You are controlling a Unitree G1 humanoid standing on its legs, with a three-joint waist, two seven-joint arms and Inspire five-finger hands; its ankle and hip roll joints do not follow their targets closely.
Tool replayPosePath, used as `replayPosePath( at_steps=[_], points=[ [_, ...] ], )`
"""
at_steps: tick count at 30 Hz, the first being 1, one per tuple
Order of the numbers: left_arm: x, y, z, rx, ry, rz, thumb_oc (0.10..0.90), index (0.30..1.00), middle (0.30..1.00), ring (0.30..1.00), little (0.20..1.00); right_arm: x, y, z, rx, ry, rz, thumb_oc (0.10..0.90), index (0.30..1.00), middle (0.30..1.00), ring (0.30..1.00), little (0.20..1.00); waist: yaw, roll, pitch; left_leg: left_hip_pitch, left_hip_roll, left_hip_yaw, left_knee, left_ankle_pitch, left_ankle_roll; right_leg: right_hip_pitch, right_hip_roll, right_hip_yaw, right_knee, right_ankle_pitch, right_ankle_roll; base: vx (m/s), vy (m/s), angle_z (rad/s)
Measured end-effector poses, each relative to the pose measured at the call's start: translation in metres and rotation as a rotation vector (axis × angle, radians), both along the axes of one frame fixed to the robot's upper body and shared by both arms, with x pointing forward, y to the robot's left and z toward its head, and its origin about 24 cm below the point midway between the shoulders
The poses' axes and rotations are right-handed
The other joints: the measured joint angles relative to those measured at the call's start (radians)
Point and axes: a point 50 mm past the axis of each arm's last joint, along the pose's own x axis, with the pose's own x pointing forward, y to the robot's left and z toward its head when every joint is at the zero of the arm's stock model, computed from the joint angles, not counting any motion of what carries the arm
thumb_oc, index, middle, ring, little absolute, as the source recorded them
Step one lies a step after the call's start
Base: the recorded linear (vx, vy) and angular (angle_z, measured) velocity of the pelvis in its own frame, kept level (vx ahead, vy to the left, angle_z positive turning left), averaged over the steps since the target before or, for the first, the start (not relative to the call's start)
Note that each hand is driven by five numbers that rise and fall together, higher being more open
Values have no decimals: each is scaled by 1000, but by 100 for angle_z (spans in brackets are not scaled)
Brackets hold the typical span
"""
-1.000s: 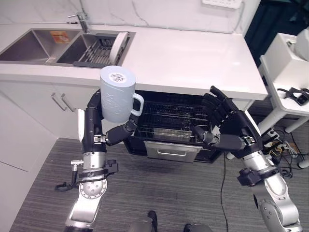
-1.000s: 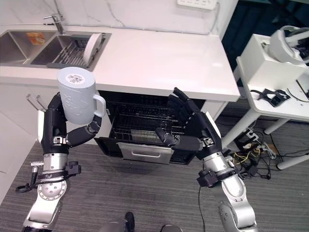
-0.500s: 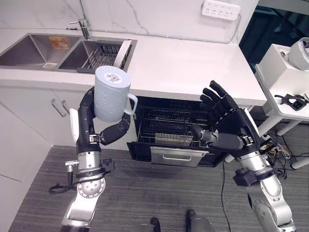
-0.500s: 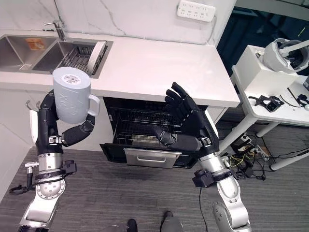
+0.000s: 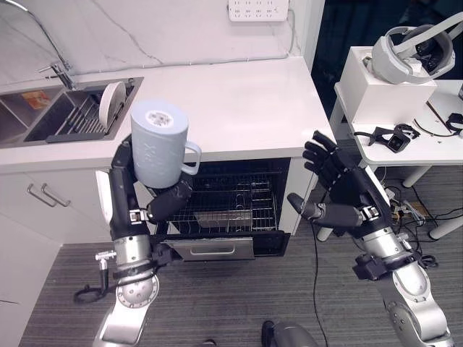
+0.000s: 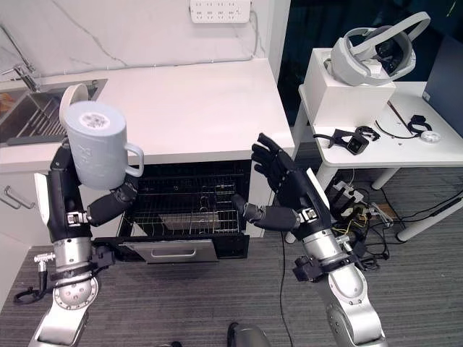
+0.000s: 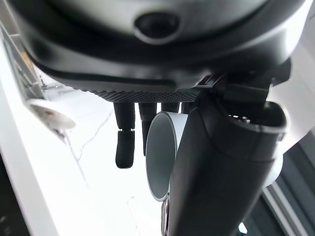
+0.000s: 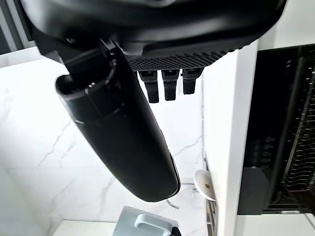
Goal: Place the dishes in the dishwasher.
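Observation:
A pale blue-grey mug [image 5: 158, 142] is held upside down, base up and handle toward the right, by my left hand [image 5: 168, 201] in front of the counter edge. The fingers wrap behind it and the thumb presses its lower side; the mug's rim [image 7: 160, 157] shows in the left wrist view. Below and right of it the dishwasher [image 5: 239, 206] stands open with its wire rack [image 6: 189, 206] pulled out. My right hand [image 5: 346, 195] hovers open, palm toward the mug, at the dishwasher's right side, holding nothing. A white plate [image 5: 111, 98] stands in the sink rack.
A white counter [image 5: 231, 101] spans above the dishwasher, with a double sink [image 5: 43, 119] and tap at the left. At the right a white side table [image 6: 391, 108] carries a headset on a white box and small gadgets. Cables lie on the floor [image 5: 412, 217] under it.
The whole picture has shifted, so the camera moved right and back. The mug stays in my left hand, tipped a little further. My right hand stays open.

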Motion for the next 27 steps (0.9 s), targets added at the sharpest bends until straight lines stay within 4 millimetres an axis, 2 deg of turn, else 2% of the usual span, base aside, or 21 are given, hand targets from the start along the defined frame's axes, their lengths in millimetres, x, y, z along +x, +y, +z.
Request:
replayPosePath(
  at_steps=[1,2,3,4,5,6,7,9,11,13,14,16,18,19,20,23,27],
  points=[
    [1,-4,0,1,-4,-25,400,300,300,300,300,3,2,-4,4,17,7,800,900,900,900,900,3,5,0,-56,-1,1,4,-13,1,5,14,-16,-23,0,30,133,386,65],
    [5,-12,-1,-9,-2,-57,400,300,300,300,300,3,-1,-8,2,31,-5,800,900,900,900,900,-10,54,13,-120,29,-25,20,-12,-1,12,18,-75,8,-42,172,149,393,87],
    [10,-17,2,1,-17,-89,400,300,300,300,300,3,-3,-7,-5,31,-13,800,900,900,900,900,-21,67,16,-169,40,-43,35,-5,-17,11,-19,-67,45,-75,112,108,296,69],
    [14,-19,4,4,-31,-101,400,300,300,300,300,6,-3,-7,-16,38,-6,800,900,900,900,900,1,64,24,-179,32,-64,27,-3,-10,-2,-15,-45,84,-80,34,137,322,3],
    [12,-19,1,1,-18,-101,400,300,300,300,300,6,-3,-8,-24,51,3,800,900,900,900,900,19,75,20,-169,29,-59,24,-7,-1,1,-18,-30,80,-85,37,164,330,-51],
    [12,-18,2,11,-22,-101,400,300,300,300,300,4,-4,-9,-23,56,0,800,900,900,900,900,13,65,24,-156,12,-59,29,-8,0,15,-23,-13,74,-82,57,205,406,-48],
    [14,-18,4,12,-35,-104,400,300,300,300,300,2,-8,-12,-18,68,-19,800,900,900,900,900,0,78,16,-156,2,-52,45,-14,12,31,-29,-9,57,-77,70,240,465,-45],
    [13,-18,4,13,-33,-115,400,300,300,300,300,-4,-15,-16,-15,93,-56,800,900,900,900,900,-13,56,14,-96,-58,-44,-4,52,51,73,-62,49,11,-55,104,231,475,-53],
    [15,-20,5,22,-31,-138,400,300,300,300,300,-6,-13,-15,-12,95,-46,800,900,900,900,900,-20,32,13,-82,-93,-27,11,30,89,113,-98,50,-37,-33,144,153,330,-10],
    [18,-21,9,34,-42,-151,400,300,300,300,300,-4,-10,-14,11,97,-31,800,900,900,900,900,-17,7,12,-77,-117,-25,23,18,109,139,-120,43,-63,-17,157,122,265,15],
    [19,-20,11,43,-51,-151,400,300,300,300,300,-2,-7,-13,39,97,-20,800,900,900,900,900,-14,-6,13,-69,-127,-23,23,14,115,149,-128,44,-83,-3,158,130,242,10],
    [22,-16,16,83,-66,-142,400,300,300,300,300,3,0,-10,120,99,19,800,900,900,900,900,10,-12,12,-33,-133,-5,5,1,135,184,-135,43,-119,54,164,133,182,-11],
    [22,-10,20,107,-82,-111,400,300,300,300,300,5,2,-10,154,108,37,800,900,900,900,900,9,-13,12,-1,-133,-2,-25,-1,139,198,-135,38,-118,106,186,146,113,-10],
    [21,-7,21,131,-94,-81,400,300,300,300,300,5,3,-12,184,122,51,800,900,900,900,900,5,-9,15,7,-129,-11,-27,-16,163,185,-124,60,-90,116,207,94,-8,-5],
    [23,-4,21,145,-96,-63,400,300,300,300,300,2,4,-16,209,140,59,800,900,900,900,900,2,-12,13,15,-126,-12,-34,-21,157,165,-108,86,-58,90,214,59,-46,-2],
    [28,1,17,137,-86,-25,400,300,300,300,300,-3,3,-23,227,184,78,800,900,900,900,900,-2,-23,11,15,-145,-14,-41,-17,158,86,-88,101,-73,31,179,31,-101,8],
    [27,-5,15,188,-118,15,400,300,300,300,300,2,8,-24,233,233,128,800,900,900,900,900,-17,-30,8,17,-158,-11,-31,-14,163,37,-112,94,-110,40,173,36,-182,11]
  ],
)
